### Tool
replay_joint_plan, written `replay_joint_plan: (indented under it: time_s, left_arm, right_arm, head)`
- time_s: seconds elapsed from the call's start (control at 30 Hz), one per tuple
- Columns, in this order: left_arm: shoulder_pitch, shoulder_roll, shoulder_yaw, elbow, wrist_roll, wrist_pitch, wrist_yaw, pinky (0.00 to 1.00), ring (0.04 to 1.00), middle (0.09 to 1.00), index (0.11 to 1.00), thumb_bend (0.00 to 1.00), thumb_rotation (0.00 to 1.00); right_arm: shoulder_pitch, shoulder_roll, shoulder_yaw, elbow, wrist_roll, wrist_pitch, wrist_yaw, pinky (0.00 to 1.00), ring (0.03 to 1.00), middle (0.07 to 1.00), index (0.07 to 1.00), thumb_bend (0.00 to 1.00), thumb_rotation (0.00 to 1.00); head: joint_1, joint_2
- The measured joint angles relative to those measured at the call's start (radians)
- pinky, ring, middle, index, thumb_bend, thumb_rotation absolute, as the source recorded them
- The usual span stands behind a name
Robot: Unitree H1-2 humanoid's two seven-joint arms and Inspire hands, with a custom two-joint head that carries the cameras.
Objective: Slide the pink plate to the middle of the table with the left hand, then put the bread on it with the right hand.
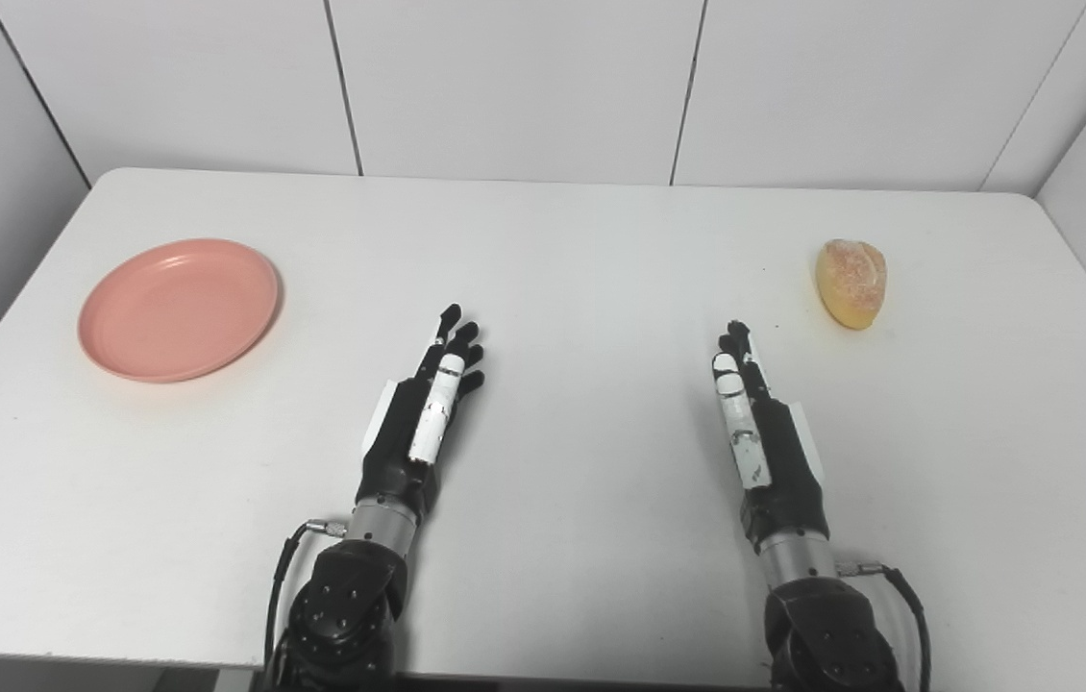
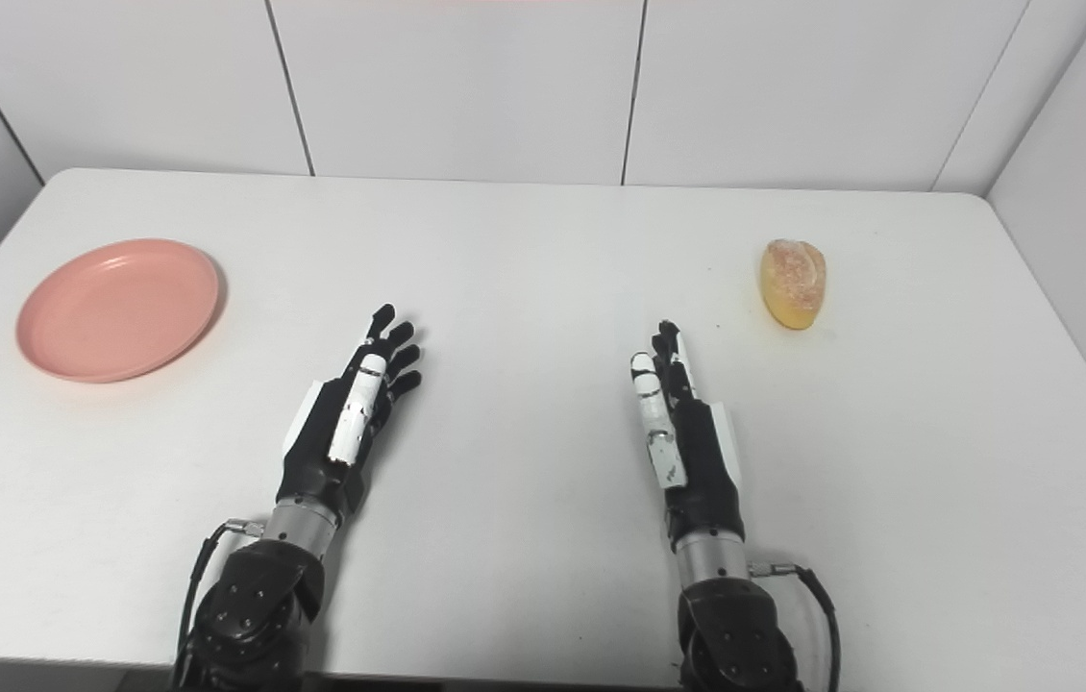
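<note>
A pink plate [image 1: 178, 308] lies flat at the table's left side, with nothing on it. A small golden bread roll [image 1: 851, 283] sits at the right side. My left hand [image 1: 423, 408] hovers over the near middle of the table, fingers stretched forward and apart, holding nothing, well to the right of the plate. My right hand [image 1: 754, 418] is level with it, also open with straight fingers, short of and to the left of the bread.
The white table [image 1: 562, 259] is backed by white wall panels, with side walls close to its left and right edges. Its near edge runs under both forearms.
</note>
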Motion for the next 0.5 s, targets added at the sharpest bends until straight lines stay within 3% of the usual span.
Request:
replay_joint_plan:
  time_s: [0.5]
  left_arm:
    - [0.000,0.000,0.000,0.000,0.000,0.000,0.000,0.93,0.946,0.967,0.979,0.37,1.00]
  right_arm:
    - [0.000,0.002,-0.001,0.000,-0.010,0.000,-0.001,0.99,0.979,0.977,0.982,0.27,1.00]
  head:
    - [0.000,0.002]
